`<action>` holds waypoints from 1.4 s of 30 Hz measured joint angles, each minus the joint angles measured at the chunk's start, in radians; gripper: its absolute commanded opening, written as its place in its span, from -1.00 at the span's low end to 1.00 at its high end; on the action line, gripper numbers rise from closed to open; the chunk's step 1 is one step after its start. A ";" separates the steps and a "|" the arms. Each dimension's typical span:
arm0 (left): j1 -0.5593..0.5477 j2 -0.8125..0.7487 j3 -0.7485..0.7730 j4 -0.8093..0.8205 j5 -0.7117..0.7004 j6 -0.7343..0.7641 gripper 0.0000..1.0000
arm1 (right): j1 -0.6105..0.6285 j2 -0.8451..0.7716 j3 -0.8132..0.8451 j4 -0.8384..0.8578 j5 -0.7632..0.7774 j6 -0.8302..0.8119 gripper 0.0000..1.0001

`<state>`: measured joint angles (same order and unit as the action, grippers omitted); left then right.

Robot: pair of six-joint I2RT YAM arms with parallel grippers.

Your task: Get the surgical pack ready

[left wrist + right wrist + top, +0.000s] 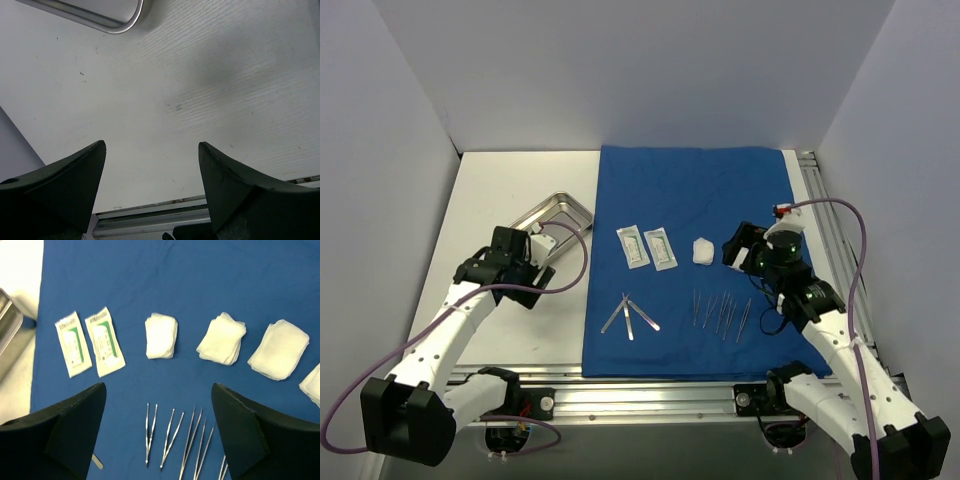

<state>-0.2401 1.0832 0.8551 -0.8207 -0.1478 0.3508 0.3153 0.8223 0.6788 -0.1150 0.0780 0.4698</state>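
The left fingers [75, 175] and the right fingers [70, 420] are both spread wide and hold nothing. The pack is not yet assembled. The large royal-blue cloth drape [690, 190] lies flat and unfolded. On it are two white sachets [73, 343] side by side, folded white gauze pads [161, 335] in a row, and thin metal instruments [150, 432] in loose groups nearer the arms. The small shiny rectangular steel tray [555, 210] sits empty off the drape's left edge, on the white surface [500, 190]. The left fingers hover just short of the tray, and the right fingers hang above the gauze and instruments.

The instruments look like the main risk. They lie flat on soft cloth, so closing fingers could pinch the drape along with them and drag everything else out of place. The gauze is light and layered, and a shallow grip might lift only the top plies. The tray's polished rim could slip or tilt if it is caught off-centre.
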 measured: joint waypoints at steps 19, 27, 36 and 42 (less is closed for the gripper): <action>0.000 0.078 0.031 -0.036 -0.085 -0.008 0.68 | 0.365 0.264 0.127 -0.204 0.081 0.069 -0.35; 0.002 0.077 0.023 -0.030 -0.122 -0.017 0.68 | 0.660 0.605 0.311 -0.143 0.104 0.073 -0.26; 0.042 0.080 0.012 -0.011 -0.124 -0.045 0.69 | 0.773 0.999 0.521 -0.122 0.048 0.069 -0.27; 0.055 0.121 0.013 0.002 -0.117 -0.056 0.68 | 0.800 1.097 0.587 -0.164 0.079 0.073 -0.35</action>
<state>-0.1856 1.2041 0.8684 -0.8185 -0.2649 0.2943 1.1149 1.9190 1.2659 -0.2790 0.1574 0.5430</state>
